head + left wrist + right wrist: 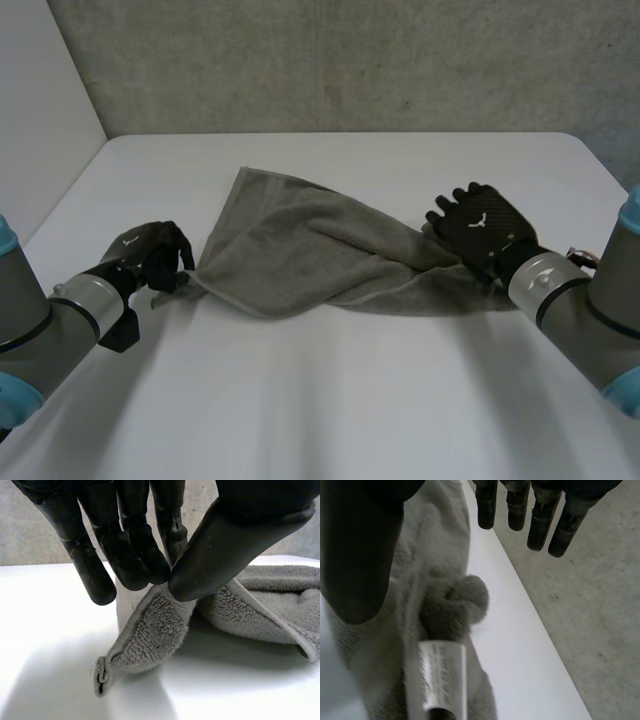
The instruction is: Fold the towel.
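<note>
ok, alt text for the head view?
A grey towel lies bunched and partly folded on a white table, stretched between two black robot hands. The left hand pinches the towel's left corner, and the right hand moves open above its right end.

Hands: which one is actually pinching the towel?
The left hand: thumb and fingers pinch the towel near its corner. The right hand is at the other end, fingers straight.
</note>
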Tool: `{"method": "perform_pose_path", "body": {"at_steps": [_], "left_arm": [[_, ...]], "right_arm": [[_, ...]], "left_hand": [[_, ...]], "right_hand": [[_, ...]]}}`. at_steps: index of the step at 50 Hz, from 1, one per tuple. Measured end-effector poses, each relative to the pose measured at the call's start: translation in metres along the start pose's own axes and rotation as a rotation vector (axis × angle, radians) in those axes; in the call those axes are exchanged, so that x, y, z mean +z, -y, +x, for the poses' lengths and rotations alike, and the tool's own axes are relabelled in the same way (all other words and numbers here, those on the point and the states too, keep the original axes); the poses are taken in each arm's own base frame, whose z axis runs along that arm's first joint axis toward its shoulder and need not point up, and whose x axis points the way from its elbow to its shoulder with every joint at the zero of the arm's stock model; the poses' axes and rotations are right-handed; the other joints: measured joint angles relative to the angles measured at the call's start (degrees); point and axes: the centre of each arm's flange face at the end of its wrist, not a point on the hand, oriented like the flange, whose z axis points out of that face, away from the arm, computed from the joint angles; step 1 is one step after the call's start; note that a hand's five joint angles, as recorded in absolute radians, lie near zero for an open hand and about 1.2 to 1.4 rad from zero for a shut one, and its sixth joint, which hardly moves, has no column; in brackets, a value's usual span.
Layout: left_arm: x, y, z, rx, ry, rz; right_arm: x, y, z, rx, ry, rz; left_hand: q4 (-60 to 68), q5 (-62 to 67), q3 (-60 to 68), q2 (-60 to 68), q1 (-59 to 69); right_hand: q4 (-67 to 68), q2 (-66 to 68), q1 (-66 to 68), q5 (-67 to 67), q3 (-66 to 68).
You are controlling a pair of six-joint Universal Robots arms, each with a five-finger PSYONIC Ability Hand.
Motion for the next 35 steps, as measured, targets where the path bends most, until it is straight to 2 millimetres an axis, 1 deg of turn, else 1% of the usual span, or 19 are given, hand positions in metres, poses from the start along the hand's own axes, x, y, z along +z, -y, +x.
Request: {"method": "perform_pose_path", "body": {"at_steps": [5, 9, 11, 13, 16, 25, 35], "left_arm": [[0.0, -0.001, 0.0, -0.001, -0.001, -0.003], [-0.001, -0.002, 0.0, -0.001, -0.001, -0.005], [-0.001, -0.002, 0.0, -0.002, -0.001, -0.005], [-0.001, -0.002, 0.0, -0.002, -0.001, -0.005], [-0.001, -0.002, 0.0, -0.002, -0.001, -0.005], [-0.001, -0.002, 0.0, -0.002, 0.0, -0.007], [-0.001, -0.003, 0.001, -0.002, -0.001, -0.01]], "right_arm": [[-0.005, 0.006, -0.016, -0.008, 0.04, 0.013], [-0.005, 0.005, -0.026, -0.026, 0.068, 0.008], [-0.004, 0.003, -0.029, -0.039, 0.074, 0.001], [-0.003, -0.001, -0.031, -0.061, 0.075, -0.013], [-0.001, -0.006, -0.032, -0.091, 0.066, -0.038], [0.005, -0.021, -0.03, -0.148, 0.025, -0.116], [0.008, -0.023, -0.028, -0.151, 0.011, -0.116]], "left_hand": [[0.0, 0.0, 0.0, 0.0, 0.0], [0.0, 0.0, 0.0, 0.0, 0.0], [0.0, 0.0, 0.0, 0.0, 0.0], [0.0, 0.0, 0.0, 0.0, 0.0], [0.0, 0.0, 0.0, 0.0, 0.0], [0.0, 0.0, 0.0, 0.0, 0.0], [0.0, 0.0, 0.0, 0.0, 0.0]], "right_hand": [[2.8, 2.2, 3.7, 4.6, 3.1], [13.1, 12.6, 13.1, 14.7, 13.4], [17.0, 17.0, 17.7, 18.5, 17.3], [23.9, 24.0, 24.7, 25.2, 24.6], [29.6, 29.5, 30.2, 30.6, 29.9], [30.7, 30.5, 31.2, 31.5, 31.0], [31.5, 31.1, 32.0, 32.2, 31.7]]}}
